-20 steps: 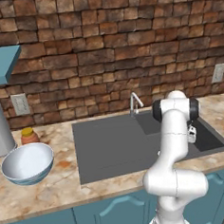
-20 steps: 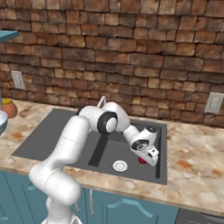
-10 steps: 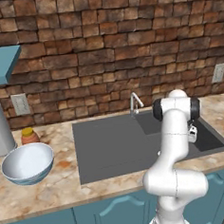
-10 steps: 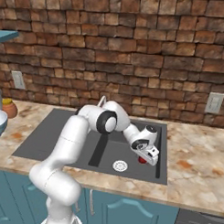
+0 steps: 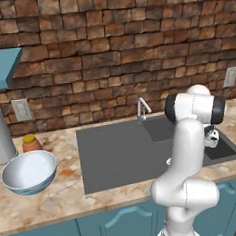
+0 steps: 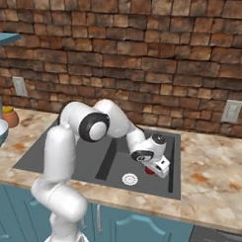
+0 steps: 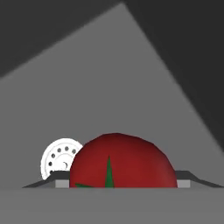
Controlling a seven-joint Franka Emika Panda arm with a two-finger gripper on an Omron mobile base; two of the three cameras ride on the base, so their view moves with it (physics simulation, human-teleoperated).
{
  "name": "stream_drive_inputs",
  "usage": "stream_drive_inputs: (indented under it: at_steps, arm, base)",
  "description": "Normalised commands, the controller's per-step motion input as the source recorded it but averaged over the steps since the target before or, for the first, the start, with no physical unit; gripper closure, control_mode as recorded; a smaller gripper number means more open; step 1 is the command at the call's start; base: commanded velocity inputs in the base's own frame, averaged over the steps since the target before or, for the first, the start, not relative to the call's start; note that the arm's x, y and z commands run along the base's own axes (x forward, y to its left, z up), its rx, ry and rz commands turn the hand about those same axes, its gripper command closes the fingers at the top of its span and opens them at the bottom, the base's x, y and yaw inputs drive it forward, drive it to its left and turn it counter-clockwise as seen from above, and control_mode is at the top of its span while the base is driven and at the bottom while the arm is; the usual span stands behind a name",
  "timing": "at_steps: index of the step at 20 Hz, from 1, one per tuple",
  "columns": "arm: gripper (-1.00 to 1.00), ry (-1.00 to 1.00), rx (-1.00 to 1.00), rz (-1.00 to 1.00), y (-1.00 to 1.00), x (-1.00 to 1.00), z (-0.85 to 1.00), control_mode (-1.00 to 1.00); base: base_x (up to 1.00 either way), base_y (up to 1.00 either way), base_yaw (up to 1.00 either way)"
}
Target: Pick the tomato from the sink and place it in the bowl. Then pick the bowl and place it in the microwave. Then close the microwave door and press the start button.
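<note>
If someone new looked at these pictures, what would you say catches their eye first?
Probably the white arm bent down into the dark grey sink, its gripper low over the tomato beside the round white drain. Next, the wide pale bowl on the counter left of the sink.

No readable text, label, brand, number or sign appears on anything.

arm (image 6: 67, 155) — bent forward, reaching low | pincer (image 6: 157, 169) — tips down, jaws clamped either side
</note>
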Motion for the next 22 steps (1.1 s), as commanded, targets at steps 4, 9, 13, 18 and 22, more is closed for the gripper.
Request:
stream_drive_inputs:
  at_steps: [4, 9, 13, 18, 22]
  arm:
    - [1.0, 0.0, -0.17, 0.04, 0.51, -0.41, 1.0, -1.0]
    - [1.0, 0.0, -0.16, 0.03, 0.59, -0.21, 1.0, -1.0]
    - [1.0, 0.0, -0.1, 0.04, 0.57, -0.24, 1.0, -1.0]
    - [1.0, 0.0, -0.04, 0.05, 0.55, -0.36, 1.0, -1.0]
    - [1.0, 0.01, 0.0, 0.06, 0.54, -0.3, 1.0, -1.0]
  base:
    - [0.0, 0.0, 0.0]
    - [0.0, 0.0, 0.0]
    - [0.0, 0.0, 0.0]
    - [0.0, 0.0, 0.0]
    - [0.0, 0.0, 0.0]
